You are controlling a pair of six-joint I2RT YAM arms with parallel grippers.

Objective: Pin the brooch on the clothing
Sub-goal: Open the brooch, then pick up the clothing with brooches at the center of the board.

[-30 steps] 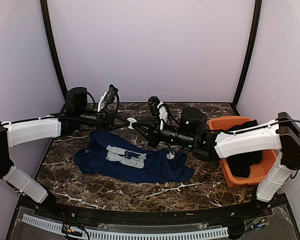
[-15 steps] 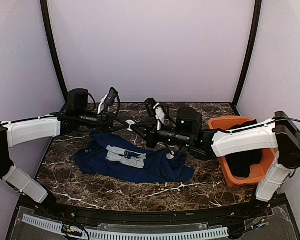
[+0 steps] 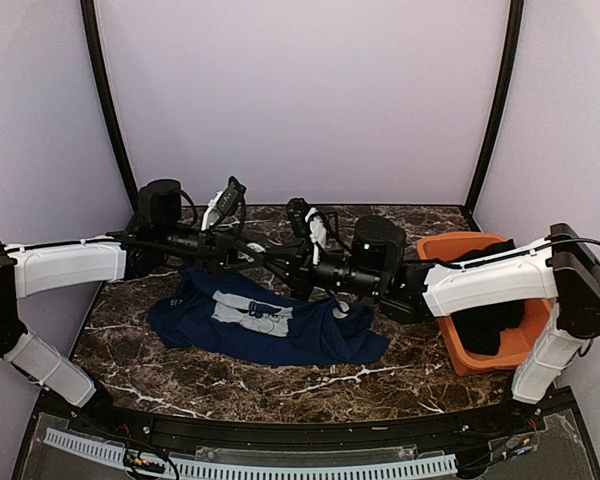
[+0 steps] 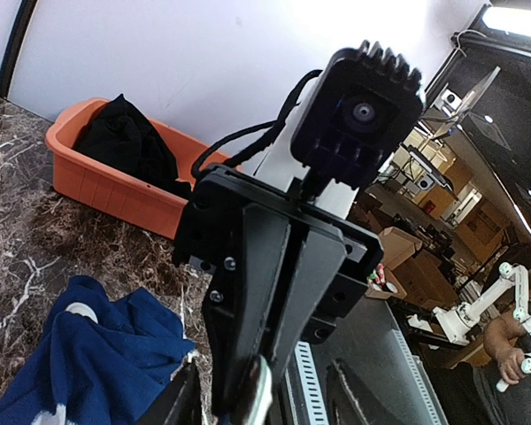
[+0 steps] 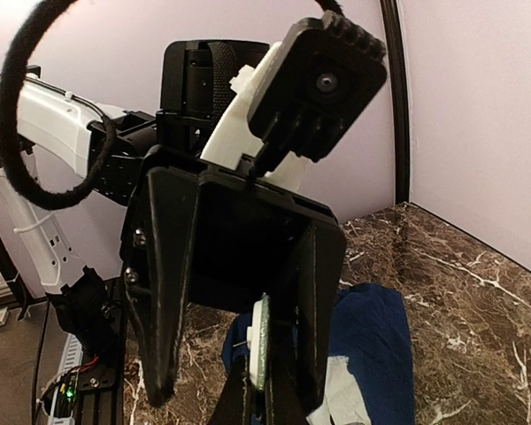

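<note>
The brooch [image 5: 259, 350] is edge-on, white back to the left, pinched between the tips of my right gripper [image 5: 262, 381], which is shut on it. My left gripper [image 4: 265, 403] faces it head-on with its jaws open, one finger [image 5: 159, 301] on each side of the brooch and not touching it. In the top view the two grippers meet at the brooch [image 3: 253, 248], held above the back of the table. The clothing [image 3: 270, 320], a navy T-shirt with a pale print, lies flat on the marble below; it also shows in the wrist views [image 4: 88, 354] [image 5: 380, 345].
An orange bin [image 3: 450, 245] holding a black garment [image 3: 485, 320] stands at the table's right side, under the right arm. Lilac walls close in the back and sides. The black front rail runs along the near edge.
My left gripper's jaws have opened off the brooch. The right gripper has stayed shut on it, and both arms have shifted a little toward each other.
</note>
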